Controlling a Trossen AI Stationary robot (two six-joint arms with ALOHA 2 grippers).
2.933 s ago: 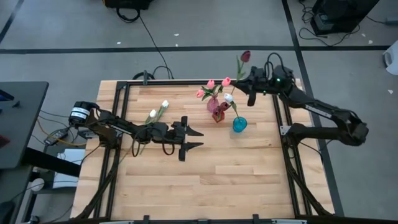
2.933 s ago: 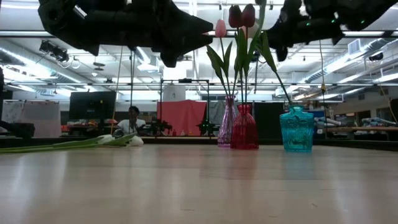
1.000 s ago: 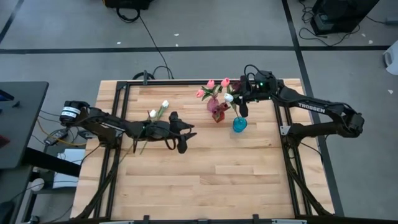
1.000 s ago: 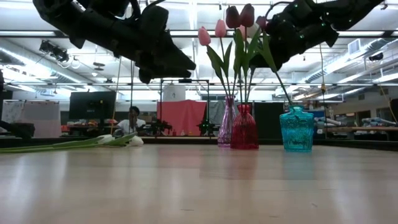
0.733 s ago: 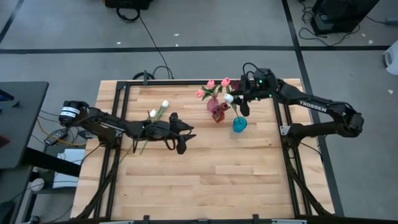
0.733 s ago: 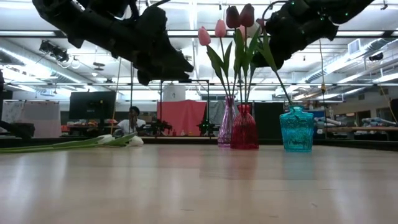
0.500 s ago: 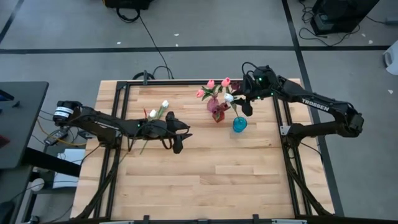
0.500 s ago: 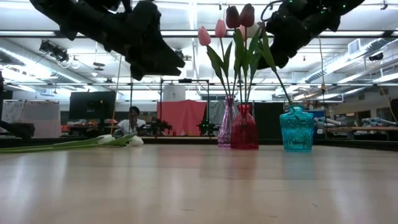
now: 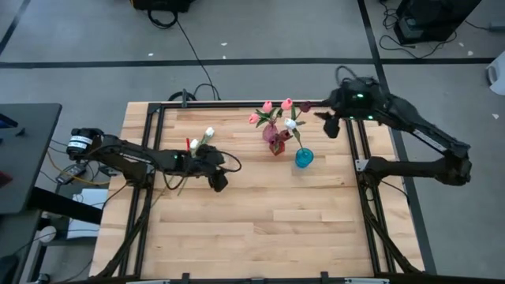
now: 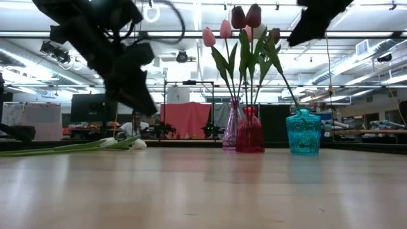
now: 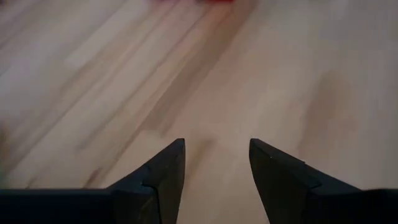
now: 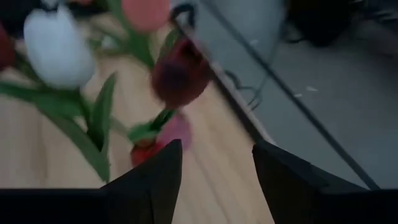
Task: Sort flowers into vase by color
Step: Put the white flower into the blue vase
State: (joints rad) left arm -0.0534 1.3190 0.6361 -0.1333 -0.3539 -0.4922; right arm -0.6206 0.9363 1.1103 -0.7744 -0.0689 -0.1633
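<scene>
High view gives me the wooden worktop (image 9: 260, 205) with three vases standing close together near the middle of its far edge: a pink vase (image 9: 270, 131), a red vase (image 9: 277, 144) and a teal vase (image 9: 304, 158); the pink tulips (image 9: 268, 107) rise from the pink vase, two dark red tulips (image 10: 247, 16) from the red one, and a white tulip (image 9: 290, 124) leans out of the teal one; in the right wrist view I see another dark red tulip (image 12: 180, 73) close ahead of that tool, beside the white head; two more white tulips (image 9: 201, 139) lie flat on the worktop toward its left edge, their stems running toward the left arm; my right tool (image 9: 331, 124) hangs above the far right corner, just beside the bouquet, with its fingers (image 12: 149, 180) spread and nothing between them; my left tool (image 9: 218, 178) hovers low over bare wood left of centre, near the lying white tulips, its fingers (image 11: 163, 174) also spread and pinching nothing; low view shows a person (image 10: 135, 121) seated far back in the room.
</scene>
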